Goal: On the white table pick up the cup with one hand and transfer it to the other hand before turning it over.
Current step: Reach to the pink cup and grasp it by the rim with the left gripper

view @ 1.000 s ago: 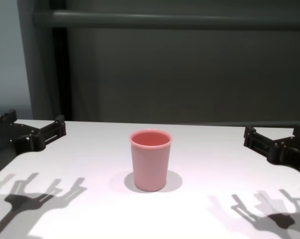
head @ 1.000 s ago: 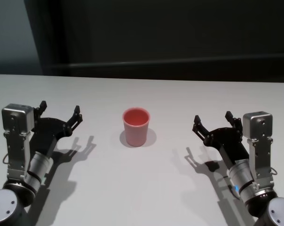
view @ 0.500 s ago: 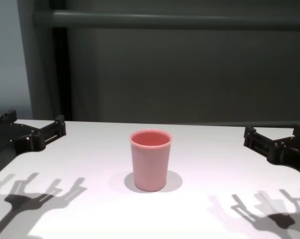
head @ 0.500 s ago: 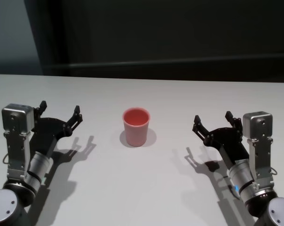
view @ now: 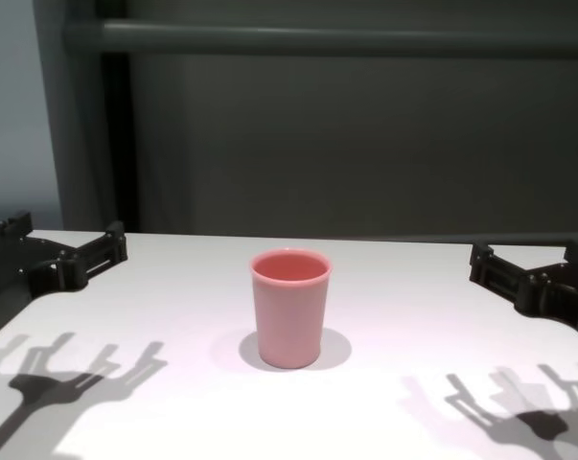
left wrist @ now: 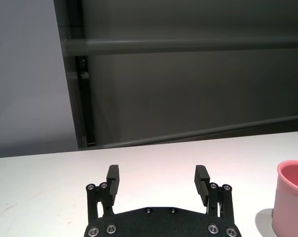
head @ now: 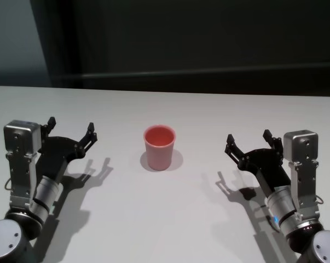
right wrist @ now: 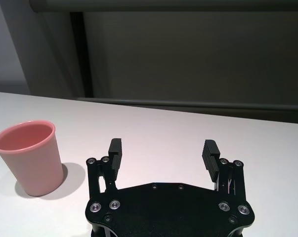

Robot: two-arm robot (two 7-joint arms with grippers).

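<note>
Both tools (head: 70, 132) (head: 248, 143) wide open, empty

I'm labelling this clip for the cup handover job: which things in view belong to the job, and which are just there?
Part of the job:
- cup, upright on the white table
- left gripper, open, left of the cup
- right gripper, open, right of the cup

Just there:
- dark wall panel behind the table
- grey rail

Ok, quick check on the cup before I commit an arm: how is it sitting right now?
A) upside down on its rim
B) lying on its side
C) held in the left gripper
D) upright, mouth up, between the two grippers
D: the cup stands mouth up on the white table, with the open left gripper and the open right gripper apart from it on either side.
</note>
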